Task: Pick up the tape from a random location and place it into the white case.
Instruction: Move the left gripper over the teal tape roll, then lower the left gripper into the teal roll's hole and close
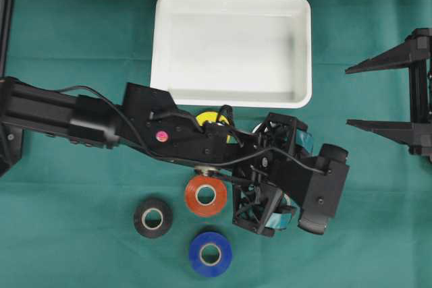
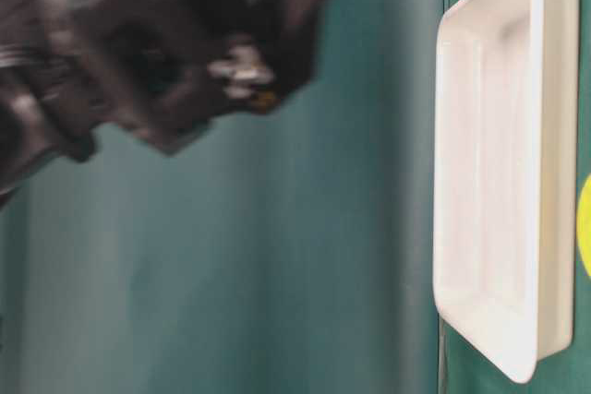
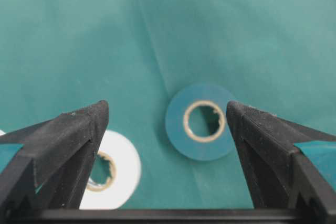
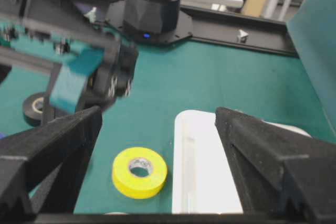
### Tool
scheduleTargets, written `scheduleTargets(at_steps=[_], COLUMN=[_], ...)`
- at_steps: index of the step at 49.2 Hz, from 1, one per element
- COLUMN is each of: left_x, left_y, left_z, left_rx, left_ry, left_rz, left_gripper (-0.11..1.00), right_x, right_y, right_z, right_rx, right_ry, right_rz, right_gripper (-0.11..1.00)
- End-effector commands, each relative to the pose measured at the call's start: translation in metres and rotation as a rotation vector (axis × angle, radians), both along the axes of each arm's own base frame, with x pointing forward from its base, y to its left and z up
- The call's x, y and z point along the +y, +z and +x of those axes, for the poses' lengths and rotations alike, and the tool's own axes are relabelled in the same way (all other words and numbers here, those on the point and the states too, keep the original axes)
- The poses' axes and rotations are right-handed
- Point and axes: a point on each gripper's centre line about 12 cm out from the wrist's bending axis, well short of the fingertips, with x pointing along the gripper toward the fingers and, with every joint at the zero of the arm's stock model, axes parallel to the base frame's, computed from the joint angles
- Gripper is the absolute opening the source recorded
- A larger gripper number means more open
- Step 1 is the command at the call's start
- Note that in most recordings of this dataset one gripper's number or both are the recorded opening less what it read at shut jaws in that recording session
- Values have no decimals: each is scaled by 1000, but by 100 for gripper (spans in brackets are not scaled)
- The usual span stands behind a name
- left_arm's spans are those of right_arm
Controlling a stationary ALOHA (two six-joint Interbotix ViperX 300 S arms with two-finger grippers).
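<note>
The left arm (image 1: 202, 139) covers most of the yellow tape (image 1: 210, 118) overhead; at table level it blurs (upper left), and the white tape (image 3: 113, 169) sits half behind a finger.

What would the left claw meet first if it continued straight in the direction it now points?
Probably the teal round roll of tape on the green cloth: it lies between the open left claw's fingers in the wrist view. A white roll sits beside the left finger. Depth is unclear.

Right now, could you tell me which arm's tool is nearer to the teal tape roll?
Left. The left tool hangs open right over the teal tape roll, which shows between its fingers. The right tool waits open at the far right edge, beside the white case.
</note>
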Motion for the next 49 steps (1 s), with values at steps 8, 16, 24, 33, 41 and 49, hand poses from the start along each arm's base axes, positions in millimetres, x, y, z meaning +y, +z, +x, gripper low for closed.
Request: scheduleTargets(at_steps=[8,16,24,33,41,49], left_x=[-2,-4,-7,-7,-6,1], left_y=[-4,-23,-31,-52,-72,-84], left_z=[0,3,5,9,14,18], left_rx=[-22,-4,-1,7,19,14], left_ry=[1,0,-5,-5,-2,13], left_rz=[-6,-6,-5,-4,-2,-3], left_gripper=[97,97,97,97,97,97], right_x=[0,0,0,0,0,0], right_y=[10,7,7,7,6,4], right_z=[3,4,4,4,5,6], right_rx=[-23,-14,-14,-14,-9,2], right_ry=[-1,-1,-1,-1,-1,-2], right_rz=[0,-2,0,-3,0,0], right_gripper=[91,91,91,91,91,91])
